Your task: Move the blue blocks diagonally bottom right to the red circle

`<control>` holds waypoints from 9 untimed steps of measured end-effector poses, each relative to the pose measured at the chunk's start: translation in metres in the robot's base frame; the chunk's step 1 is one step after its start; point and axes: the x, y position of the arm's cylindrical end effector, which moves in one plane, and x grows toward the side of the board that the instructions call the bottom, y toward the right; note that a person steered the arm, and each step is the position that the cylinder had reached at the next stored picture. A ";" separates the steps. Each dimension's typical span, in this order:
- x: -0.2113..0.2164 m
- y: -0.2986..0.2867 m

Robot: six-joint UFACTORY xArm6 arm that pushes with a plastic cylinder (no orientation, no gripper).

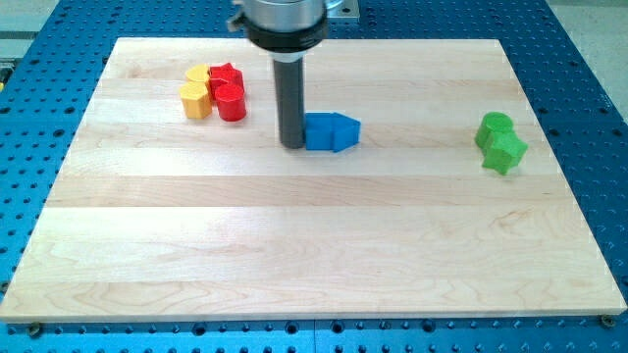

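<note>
Two blue blocks (pixel 332 131) sit pressed together a little above the board's middle; they read as one blue mass, and their separate shapes are hard to make out. My tip (pixel 293 145) rests on the board at their left edge, touching or nearly touching them. A red round block (pixel 232 101) stands at the view's top left, with a red star-like block (pixel 225 75) just above it. The blue blocks lie to the right of and slightly below the red round block.
Two yellow blocks (pixel 196 93) stand against the left of the red ones. Two green blocks (pixel 500 141) stand together near the board's right edge. The wooden board (pixel 314 245) lies on a blue perforated table (pixel 20 147).
</note>
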 end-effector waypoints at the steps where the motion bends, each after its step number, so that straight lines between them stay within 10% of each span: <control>1: -0.001 0.030; 9: 0.024 0.185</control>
